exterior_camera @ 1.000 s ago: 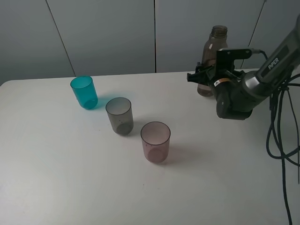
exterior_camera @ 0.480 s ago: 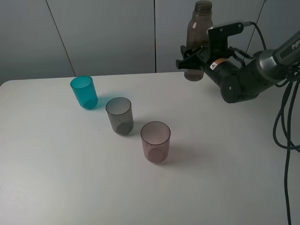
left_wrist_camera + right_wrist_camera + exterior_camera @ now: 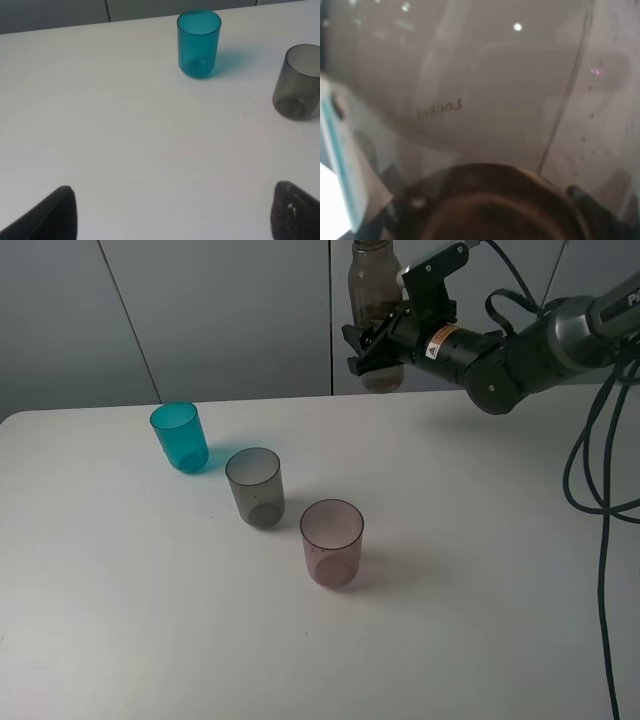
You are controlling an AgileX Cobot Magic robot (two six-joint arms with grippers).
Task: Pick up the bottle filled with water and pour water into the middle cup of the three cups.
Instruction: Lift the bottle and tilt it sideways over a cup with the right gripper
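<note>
I'm seeing the teal cup [image 3: 198,44] standing upright on the white bench [image 3: 125,130], the middle cup [image 3: 298,81] (smoky grey, cropped at the edge) sitting nearby, apart.

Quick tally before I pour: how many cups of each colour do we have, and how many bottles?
teal cup: 1
grey cup: 1
pink cup: 1
bottle: 1
Total: 4
</note>
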